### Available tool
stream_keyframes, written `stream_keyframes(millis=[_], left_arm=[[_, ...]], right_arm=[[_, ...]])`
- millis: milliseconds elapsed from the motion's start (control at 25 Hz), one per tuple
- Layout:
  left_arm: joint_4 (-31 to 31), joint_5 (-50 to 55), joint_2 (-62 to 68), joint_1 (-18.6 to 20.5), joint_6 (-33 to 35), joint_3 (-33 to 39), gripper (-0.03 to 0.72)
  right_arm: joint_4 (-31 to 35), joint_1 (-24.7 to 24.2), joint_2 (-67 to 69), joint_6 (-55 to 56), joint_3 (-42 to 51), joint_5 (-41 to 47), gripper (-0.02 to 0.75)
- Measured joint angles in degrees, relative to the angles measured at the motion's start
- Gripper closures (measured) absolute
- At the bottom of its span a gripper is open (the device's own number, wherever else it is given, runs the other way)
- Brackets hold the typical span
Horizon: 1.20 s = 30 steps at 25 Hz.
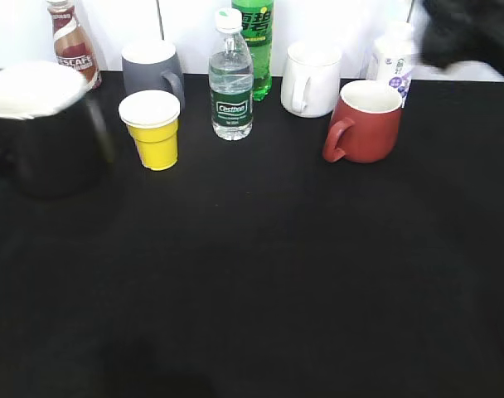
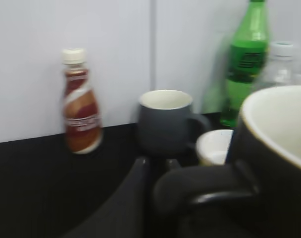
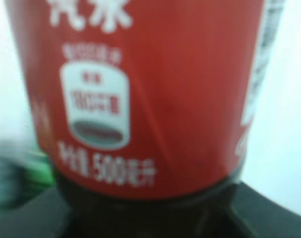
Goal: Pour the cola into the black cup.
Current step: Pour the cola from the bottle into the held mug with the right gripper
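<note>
Your black cup [image 1: 41, 133] is held up over the far left of the black table [image 1: 260, 274], blurred in the exterior view: a wide glossy mug with a white inside. From the left wrist it fills the right of the picture, its thick rim [image 2: 274, 124] pale cream and its rounded loop handle [image 2: 200, 191] close to the camera. A dark smooth part of the left gripper [image 2: 123, 203] lies just beside that handle, and the gripper is closed on the handle.

Your cola bottle [image 3: 140, 99] fills the right wrist picture: a smooth red label with white print, and dark liquid in clear plastic below it. The right gripper grips the bottle. A dark blur [image 1: 472, 33] sits at the exterior view's top right.

Along the white wall stand a small brown coffee bottle [image 1: 72, 41], a matte grey mug [image 1: 152, 70], a yellow paper cup [image 1: 152, 128], a ribbed clear water bottle [image 1: 230, 79], a green soda bottle [image 1: 256, 41], a white mug [image 1: 312, 79] and a red mug [image 1: 366, 123].
</note>
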Motion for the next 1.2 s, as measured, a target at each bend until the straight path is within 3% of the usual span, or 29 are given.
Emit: stream_keyframes(millis=[160, 280, 480, 680, 920, 1200], left_arm=[[0.4, 0.0, 0.1, -8.3, -0.1, 0.0, 0.633], [0.4, -0.4, 1.2, -13.0, -0.2, 0.0, 0.633], [0.5, 0.7, 1.2, -15.2, -0.2, 0.0, 0.633], [1.5, 3.0, 1.3, -15.2, -0.2, 0.0, 0.633], [3.9, 3.3, 1.3, -15.2, 0.9, 0.0, 0.633], [6.2, 2.9, 1.3, -15.2, 1.1, 0.0, 0.633]], right_arm=[[-0.8, 16.1, -0.5, -2.9, 0.0, 6.7, 0.371], [-1.9, 22.4, 1.6, -11.6, -0.6, 9.3, 0.371], [-0.5, 22.7, 4.6, -36.2, -1.4, 10.3, 0.371], [6.9, 22.7, 4.6, -59.7, -1.4, 10.0, 0.371], [6.9, 22.7, 4.6, -72.7, -1.4, 7.4, 0.371], [6.9, 22.7, 4.6, -79.0, -1.4, 2.9, 0.372]])
